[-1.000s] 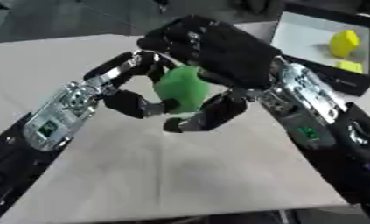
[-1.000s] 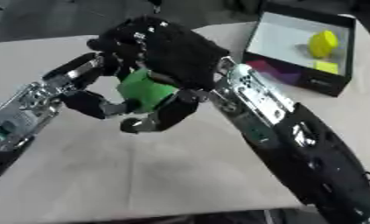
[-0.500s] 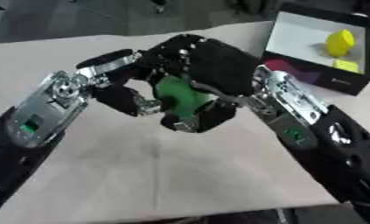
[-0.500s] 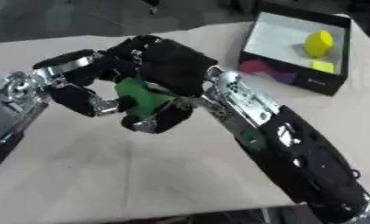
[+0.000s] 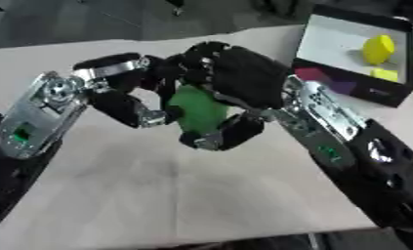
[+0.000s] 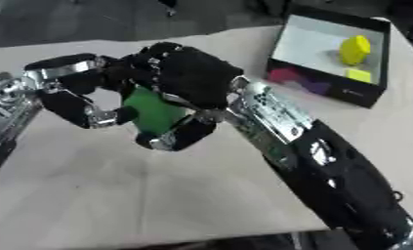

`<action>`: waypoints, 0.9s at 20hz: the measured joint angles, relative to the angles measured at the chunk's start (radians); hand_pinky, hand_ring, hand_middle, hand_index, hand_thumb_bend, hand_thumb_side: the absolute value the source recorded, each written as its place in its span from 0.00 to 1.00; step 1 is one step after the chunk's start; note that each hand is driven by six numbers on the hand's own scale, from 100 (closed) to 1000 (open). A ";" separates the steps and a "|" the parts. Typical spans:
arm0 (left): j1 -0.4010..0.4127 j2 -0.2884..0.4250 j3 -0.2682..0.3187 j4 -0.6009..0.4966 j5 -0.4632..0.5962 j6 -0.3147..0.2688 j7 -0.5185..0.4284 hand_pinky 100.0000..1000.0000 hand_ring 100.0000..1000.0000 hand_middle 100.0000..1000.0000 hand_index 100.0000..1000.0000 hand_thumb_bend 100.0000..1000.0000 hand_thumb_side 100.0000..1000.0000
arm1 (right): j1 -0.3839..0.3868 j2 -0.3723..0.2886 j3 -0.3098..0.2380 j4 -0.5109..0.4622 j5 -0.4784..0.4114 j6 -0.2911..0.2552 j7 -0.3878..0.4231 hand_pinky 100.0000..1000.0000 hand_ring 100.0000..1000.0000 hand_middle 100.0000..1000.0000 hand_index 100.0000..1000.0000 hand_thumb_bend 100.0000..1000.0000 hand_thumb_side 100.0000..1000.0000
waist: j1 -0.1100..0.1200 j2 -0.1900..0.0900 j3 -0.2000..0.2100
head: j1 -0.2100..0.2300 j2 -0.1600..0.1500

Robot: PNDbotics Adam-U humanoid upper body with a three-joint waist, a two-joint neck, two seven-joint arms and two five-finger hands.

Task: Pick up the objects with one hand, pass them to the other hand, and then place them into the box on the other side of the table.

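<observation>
Green block caught between both hands above the table. Right hand curled over its top and right side; left hand curled around its left. Box beyond right hand, yellow block inside.

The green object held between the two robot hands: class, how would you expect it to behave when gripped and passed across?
The green object keeps its blocky shape between the left robot hand and the right robot hand, so it is probably stiff. Its surface looks smooth, so it may slip. Held aloft by fingers alone, it seems light.
</observation>
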 measured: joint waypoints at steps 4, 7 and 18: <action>0.001 0.000 0.008 0.004 -0.001 -0.001 -0.001 0.63 0.40 0.38 0.50 0.00 0.16 | 0.004 -0.001 -0.002 0.000 -0.006 0.008 0.008 0.69 0.63 0.57 0.91 0.21 0.45 | -0.001 0.000 0.000 | 0.000 0.000; 0.001 0.001 0.012 0.006 0.001 0.000 -0.002 0.63 0.40 0.38 0.50 0.00 0.16 | 0.008 -0.001 -0.002 0.000 -0.002 0.022 -0.002 0.47 0.48 0.38 0.72 0.02 0.43 | -0.003 0.000 0.000 | 0.000 0.000; -0.003 0.000 0.031 -0.003 0.033 0.003 0.005 0.64 0.44 0.43 0.56 0.00 0.20 | 0.024 0.000 0.002 0.016 0.041 0.095 -0.199 0.00 0.10 0.18 0.34 0.00 0.34 | -0.005 0.000 0.003 | -0.007 0.000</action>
